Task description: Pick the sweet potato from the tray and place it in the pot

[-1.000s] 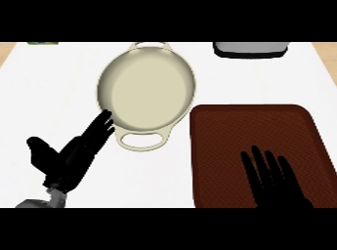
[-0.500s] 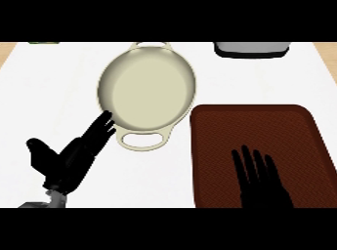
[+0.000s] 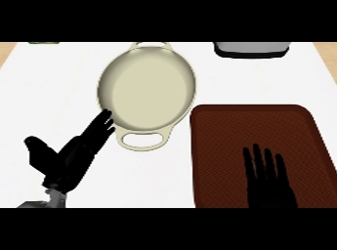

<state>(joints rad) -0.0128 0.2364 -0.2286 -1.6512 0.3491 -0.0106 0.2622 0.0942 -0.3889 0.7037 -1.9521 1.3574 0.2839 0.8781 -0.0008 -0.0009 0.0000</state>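
Observation:
A cream oval pot [image 3: 148, 90] with two loop handles stands on the white counter, left of centre. To its right lies a dark brown tray [image 3: 261, 132]. No sweet potato shows on the tray or in the pot. My right hand [image 3: 269, 179] lies flat over the tray's near part, fingers straight and pointing away from me; whatever is under it is hidden. My left hand [image 3: 68, 157] rests open at the lower left, fingertips near the pot's near handle [image 3: 143, 140].
A grey and black object [image 3: 251, 48] sits at the counter's far edge, right of the pot. A small green thing [image 3: 44, 42] shows at the far left edge. Wooden floor borders the counter on both sides.
My right hand has slid slightly rightward over the tray. The left hand, pot and tray have not moved.

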